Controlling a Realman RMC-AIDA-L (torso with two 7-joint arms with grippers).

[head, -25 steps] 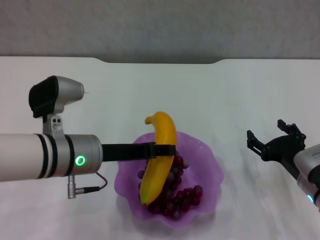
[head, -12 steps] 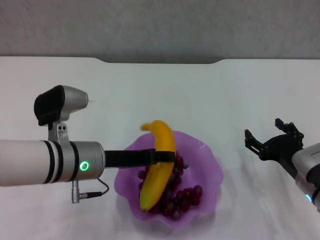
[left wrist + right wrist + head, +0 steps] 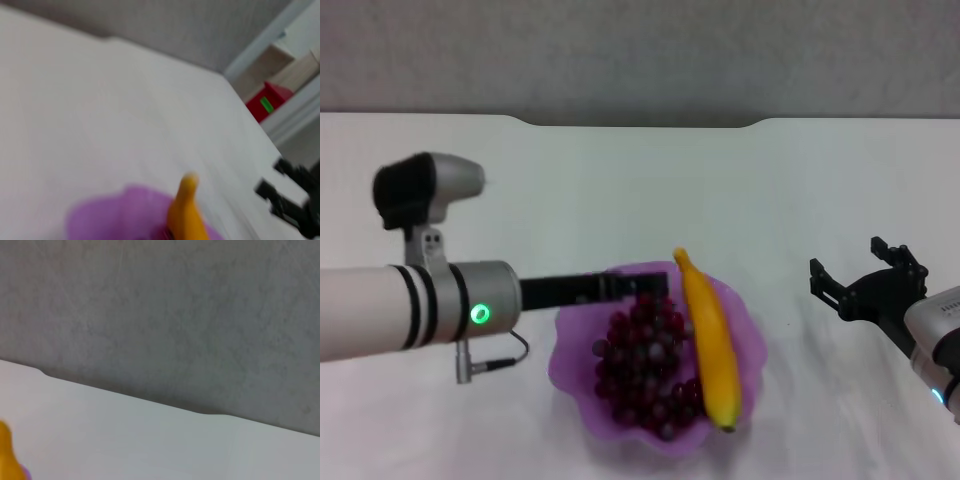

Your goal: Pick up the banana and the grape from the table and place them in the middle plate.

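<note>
The yellow banana (image 3: 706, 340) lies free in the purple scalloped middle plate (image 3: 752, 345), along its right side, dark tip toward me. The bunch of dark red grapes (image 3: 642, 372) lies in the plate beside it. My left gripper (image 3: 645, 288) hovers over the plate's far left rim, open and empty. My right gripper (image 3: 868, 282) is open and empty, to the right of the plate. The left wrist view shows the banana's stem end (image 3: 186, 202), the plate (image 3: 112, 216) and, farther off, the right gripper (image 3: 295, 200). The right wrist view shows a sliver of banana (image 3: 4, 447).
The white table (image 3: 620, 190) has a shallow notch in its far edge (image 3: 640, 124), with a grey wall behind it. My left arm (image 3: 410, 305) stretches in from the left. A red box (image 3: 267, 102) stands off the table.
The banana has left my left gripper and dropped from the plate's left side to lie along its right side. The left gripper has let go. The right arm is unmoved.
</note>
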